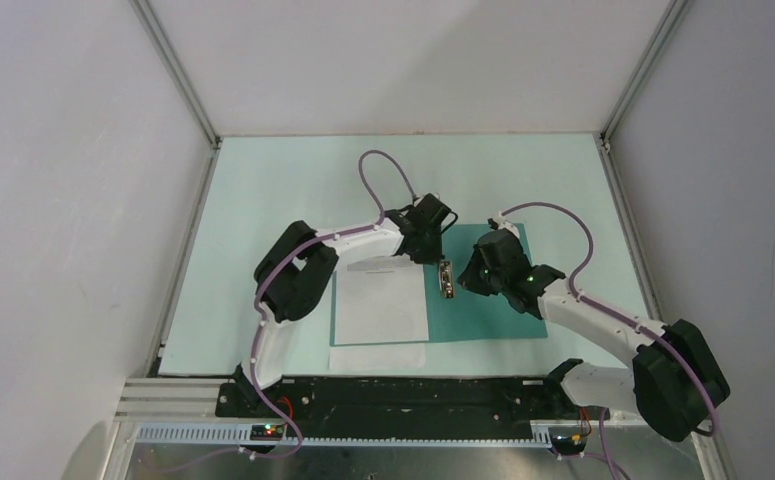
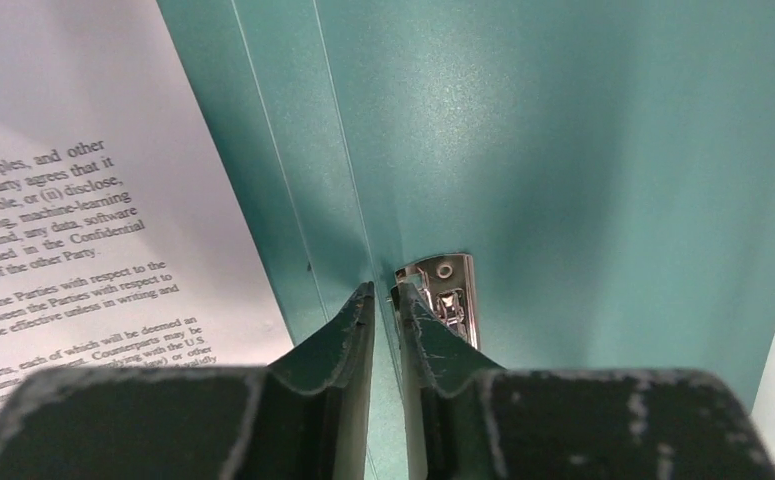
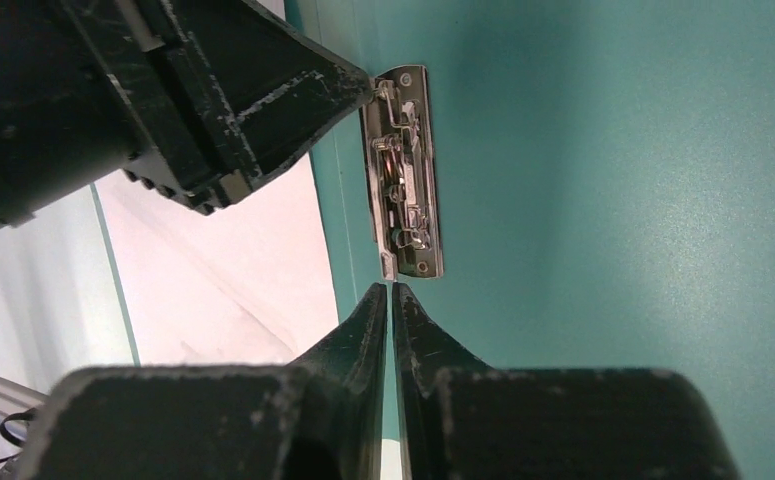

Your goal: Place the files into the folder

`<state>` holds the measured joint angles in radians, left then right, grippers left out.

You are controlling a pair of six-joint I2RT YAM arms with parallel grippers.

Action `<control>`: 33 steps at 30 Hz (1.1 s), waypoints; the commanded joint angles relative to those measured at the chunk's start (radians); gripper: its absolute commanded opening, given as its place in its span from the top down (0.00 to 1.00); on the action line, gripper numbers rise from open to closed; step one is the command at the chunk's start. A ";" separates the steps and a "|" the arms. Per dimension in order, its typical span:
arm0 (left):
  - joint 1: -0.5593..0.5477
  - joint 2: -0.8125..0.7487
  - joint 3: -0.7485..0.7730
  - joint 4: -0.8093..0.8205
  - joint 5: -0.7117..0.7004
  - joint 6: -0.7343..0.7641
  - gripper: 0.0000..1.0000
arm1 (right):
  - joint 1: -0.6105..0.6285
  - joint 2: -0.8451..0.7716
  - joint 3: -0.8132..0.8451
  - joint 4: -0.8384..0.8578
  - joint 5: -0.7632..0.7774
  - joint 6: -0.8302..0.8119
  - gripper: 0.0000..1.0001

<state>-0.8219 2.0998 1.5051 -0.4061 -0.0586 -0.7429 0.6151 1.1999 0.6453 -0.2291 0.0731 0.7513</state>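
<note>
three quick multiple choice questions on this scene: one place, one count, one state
1. Where is the metal clip? A on the folder, inside, by its fold; B on the bare table; C on top of a sheet.
2. How many white sheets show from above? A one; B two; C four.
3. The folder is: A closed; B lying open; C standing upright.
Answers: 1 A, teal card surrounds the clip. 2 B, one lies on the folder's left half, another at its near edge. 3 B, both halves lie flat.
</note>
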 commanded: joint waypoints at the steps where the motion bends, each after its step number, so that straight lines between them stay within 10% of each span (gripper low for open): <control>1: -0.009 0.032 0.015 0.006 -0.014 -0.026 0.81 | -0.003 -0.041 0.000 -0.019 0.005 0.004 0.90; 9: -0.010 0.065 -0.003 0.007 -0.032 -0.095 1.00 | 0.004 -0.060 0.000 -0.037 0.021 -0.006 0.90; 20: -0.006 -0.146 -0.180 -0.014 -0.176 -0.210 1.00 | 0.119 0.006 0.040 -0.024 0.065 -0.074 0.90; 33: 0.038 -0.109 -0.224 -0.024 -0.028 -0.270 1.00 | 0.333 0.285 0.198 -0.025 0.245 -0.145 0.87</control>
<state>-0.8066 1.9800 1.3178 -0.3885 -0.1181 -0.9798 0.8948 1.4330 0.7895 -0.2691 0.2222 0.6556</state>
